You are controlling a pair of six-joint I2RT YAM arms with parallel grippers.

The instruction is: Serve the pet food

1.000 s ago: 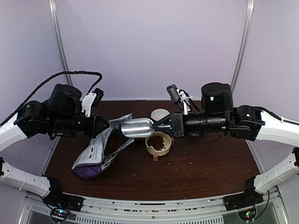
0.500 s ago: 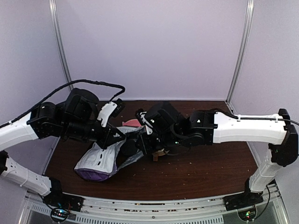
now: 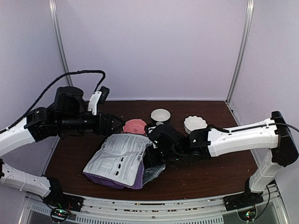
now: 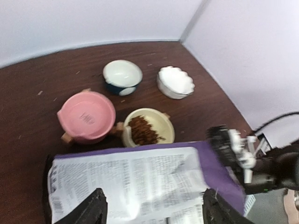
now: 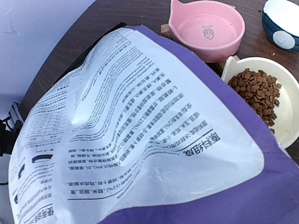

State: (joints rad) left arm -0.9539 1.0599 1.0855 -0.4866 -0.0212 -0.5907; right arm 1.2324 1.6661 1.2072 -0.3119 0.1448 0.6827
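Your pet food (image 5: 254,93) sits in the cream bowl (image 4: 163,122), a small heap covering part of its floor. The bowl is at the right edge of the right wrist view and at the centre of the left wrist view. The pink bowl (image 4: 88,116) just left of it is empty, as are the blue-and-white bowl (image 4: 122,76) and the scalloped white bowl (image 4: 175,81) above it in the frame.

The puppy food bag (image 3: 119,161) lies flat, printed back up, in the lower centre of the top view, with its edge close to the cream bowl. Your left gripper (image 4: 154,212) hovers over the bag with its jaws spread wide and nothing between them. Your right gripper (image 3: 152,158) is low at the bag's right end. Its fingers show in no view, so you cannot tell whether it grips the bag.

I judge that one serving is poured and the bag is down. Next, either draw both arms clear without nudging the cream bowl, or stand the bag up with its mouth open if more bowls need filling.
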